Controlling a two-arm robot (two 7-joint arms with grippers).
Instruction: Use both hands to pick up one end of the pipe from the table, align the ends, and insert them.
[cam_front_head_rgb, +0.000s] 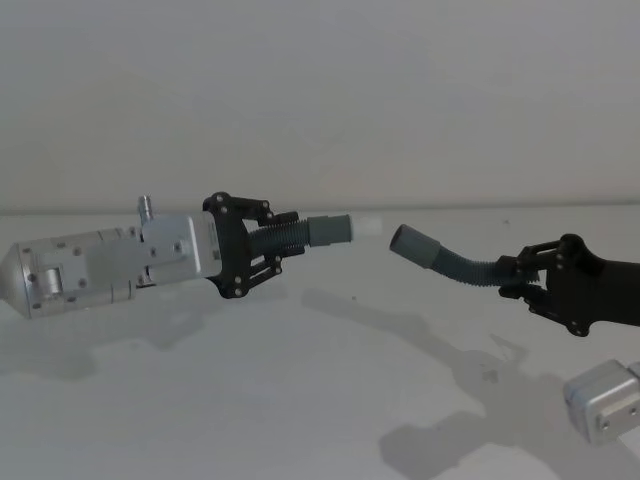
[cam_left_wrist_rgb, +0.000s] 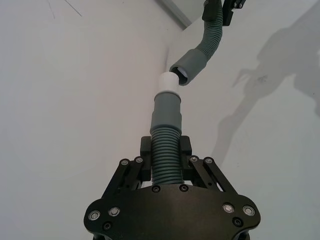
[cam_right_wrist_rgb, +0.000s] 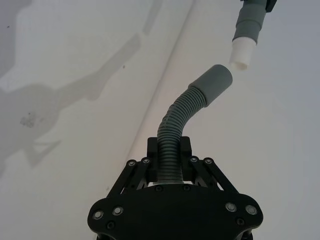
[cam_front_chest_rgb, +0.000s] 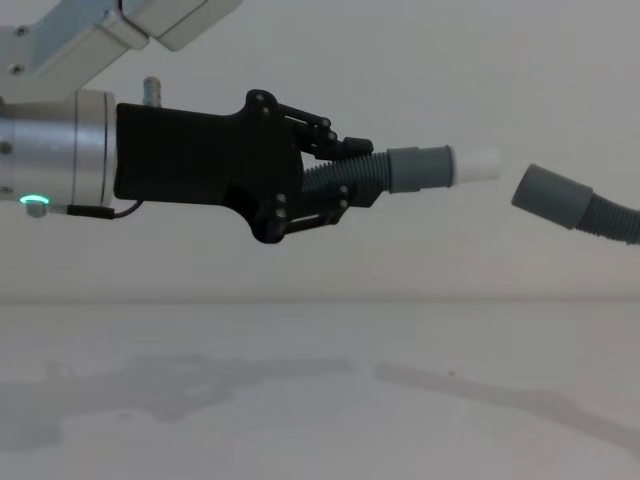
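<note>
Clamping the ribbed middle of one hose piece (cam_front_head_rgb: 283, 238), the left gripper (cam_front_head_rgb: 268, 243) reaches in from the left, held level above the table (cam_front_head_rgb: 330, 400). Its fingers (cam_left_wrist_rgb: 186, 148) close around the corrugations on both sides. Beyond them the hose runs straight into a smooth grey cuff (cam_front_chest_rgb: 420, 168) that ends in a narrower white tip (cam_front_chest_rgb: 478, 165), pointing to the robot's right.

The right gripper (cam_front_head_rgb: 518, 275) comes in from the right, clenched on the second hose piece (cam_front_head_rgb: 468, 267), whose ribbed length bends upward out of its fingers (cam_right_wrist_rgb: 186, 148). This piece ends in a plain open cuff (cam_front_head_rgb: 415, 245) facing the white tip. The two ends are near each other but apart, a gap showing between them in the chest view, and the open cuff sits slightly lower than the tip. Both pieces hang clear of the table, their shadows lying on it below.
</note>
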